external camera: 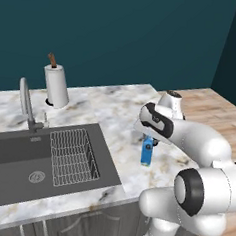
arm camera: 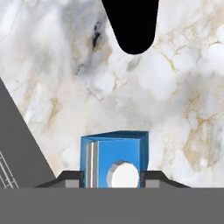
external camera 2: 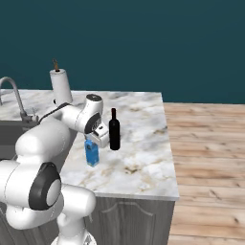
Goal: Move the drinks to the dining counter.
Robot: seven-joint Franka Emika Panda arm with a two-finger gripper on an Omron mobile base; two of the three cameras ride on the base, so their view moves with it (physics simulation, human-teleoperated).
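Observation:
The small blue carton [external camera: 147,152] [external camera 2: 91,154] [arm camera: 116,157] stands upright at the surface of the dining counter [external camera: 115,110] [external camera 2: 139,158] [arm camera: 175,109], right of the sink. My gripper [external camera: 149,141] [external camera 2: 94,139] [arm camera: 113,179] reaches down from above, shut on the carton's top, with a finger against each side. Whether the carton's base touches the marble I cannot tell. The slim dark bottle [external camera 2: 114,130] [arm camera: 131,26] stands upright on the same counter, just beyond the carton and apart from it.
A dark sink [external camera: 16,162] with a wire rack [external camera: 72,156] lies left of the carton. The faucet [external camera: 25,105] and a paper-towel roll [external camera: 57,85] [external camera 2: 61,86] stand behind it. The counter ends to the right over wooden floor [external camera 2: 206,143].

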